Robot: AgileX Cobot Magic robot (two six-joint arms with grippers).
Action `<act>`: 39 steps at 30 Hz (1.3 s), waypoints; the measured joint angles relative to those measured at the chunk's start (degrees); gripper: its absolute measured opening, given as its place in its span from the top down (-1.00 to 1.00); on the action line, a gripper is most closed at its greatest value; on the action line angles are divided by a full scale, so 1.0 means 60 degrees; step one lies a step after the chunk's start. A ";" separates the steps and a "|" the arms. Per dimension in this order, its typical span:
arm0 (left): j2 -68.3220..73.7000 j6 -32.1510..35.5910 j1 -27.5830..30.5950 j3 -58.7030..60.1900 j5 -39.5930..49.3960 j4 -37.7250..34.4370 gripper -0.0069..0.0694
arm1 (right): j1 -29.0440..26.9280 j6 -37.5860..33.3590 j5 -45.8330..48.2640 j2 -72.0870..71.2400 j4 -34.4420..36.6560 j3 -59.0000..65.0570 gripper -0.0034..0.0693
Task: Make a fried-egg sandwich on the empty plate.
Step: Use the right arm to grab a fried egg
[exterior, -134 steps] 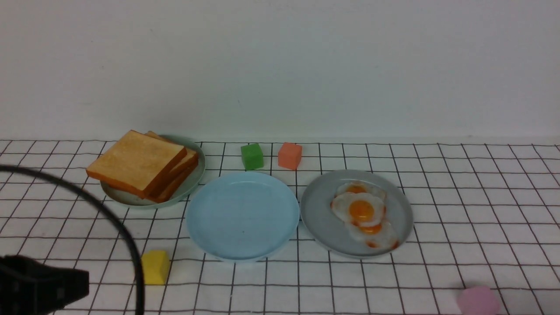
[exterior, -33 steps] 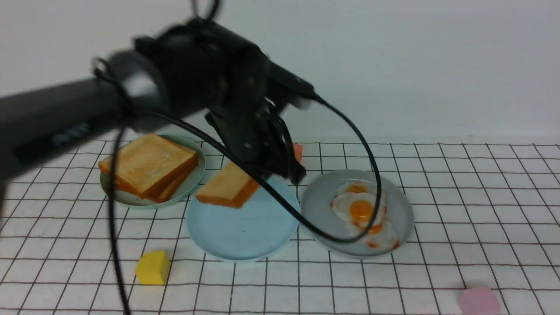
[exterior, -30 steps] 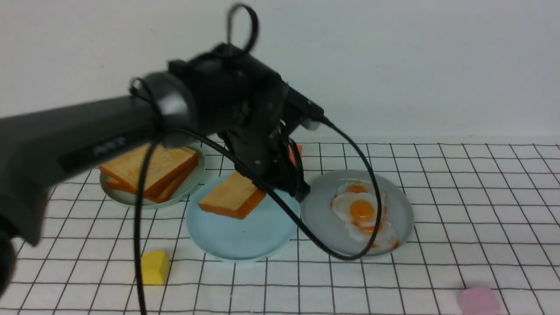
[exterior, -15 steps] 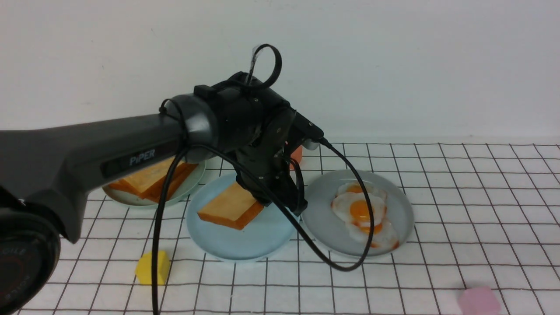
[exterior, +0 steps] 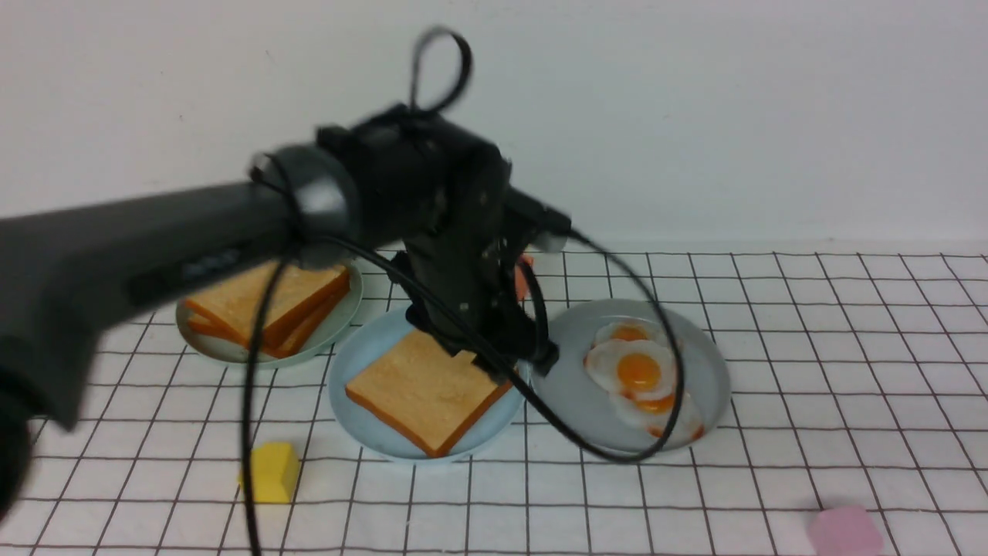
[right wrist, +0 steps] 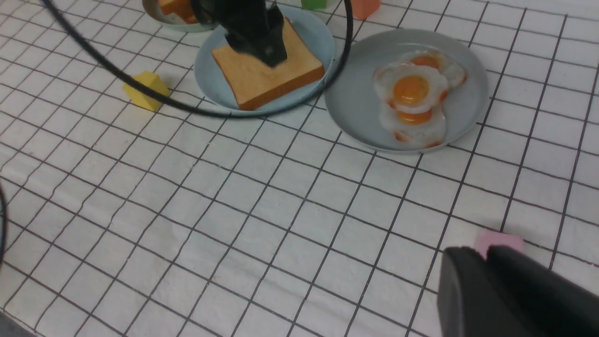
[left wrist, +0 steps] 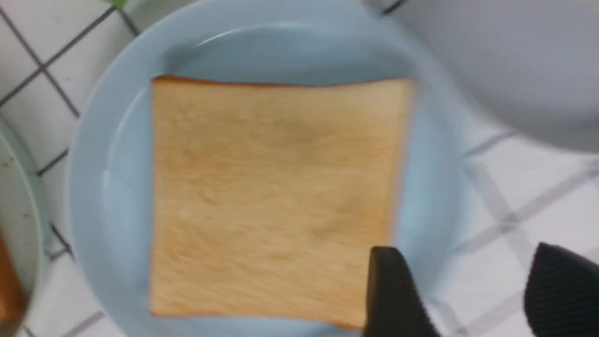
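Note:
One golden-brown toast slice (exterior: 421, 390) lies flat on the sky-blue plate (exterior: 347, 386). My left gripper (exterior: 513, 359) hovers just over the slice's far right corner, by the plate's rim. In the left wrist view it (left wrist: 468, 285) is open and empty, with one finger (left wrist: 390, 290) over the toast (left wrist: 271, 196). Three fried eggs (exterior: 641, 371) lie on the grey plate (exterior: 571, 386). The toast pile (exterior: 266, 297) sits on the pale green plate (exterior: 224, 347). My right gripper (right wrist: 484, 255) is shut and empty, high over the near right of the cloth.
A yellow block (exterior: 270, 471) lies in front of the blue plate, a pink block (exterior: 845, 531) at the near right, and an orange block (exterior: 523, 279) behind the left arm. The left arm's black cable (exterior: 617, 455) loops over the grey plate's near edge.
My left gripper brought a toast slice from the pile down onto the blue plate, opened and let it go. The slice now lies flat.

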 joint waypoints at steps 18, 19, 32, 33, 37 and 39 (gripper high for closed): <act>-1.0943 0.1624 0.0000 0.6912 -0.2900 -0.3380 0.85 | 0.0000 0.0113 -0.3611 0.8015 0.0825 -0.1047 0.56; -1.1522 0.1699 0.0000 0.7437 -0.3252 -0.3380 0.85 | 0.0000 0.0201 -0.3636 0.8489 0.0968 -0.1266 0.53; -1.3356 0.1736 0.0000 0.9352 -0.4762 -0.3630 0.85 | -0.0137 0.1446 -0.3716 1.2769 0.1505 -0.4291 -0.26; -1.3345 0.1736 0.0000 0.9352 -0.4789 -0.3675 0.85 | -0.0180 0.1450 -0.3659 1.2958 0.1543 -0.4473 -0.28; -1.3300 0.1736 0.0000 0.9352 -0.4788 -0.3794 0.85 | -0.0364 0.1457 -0.3538 1.3735 0.1879 -0.5055 -0.30; -1.3300 0.1736 0.0000 0.9352 -0.4788 -0.3802 0.85 | -0.0458 0.1439 -0.3516 1.4047 0.2052 -0.5288 -0.30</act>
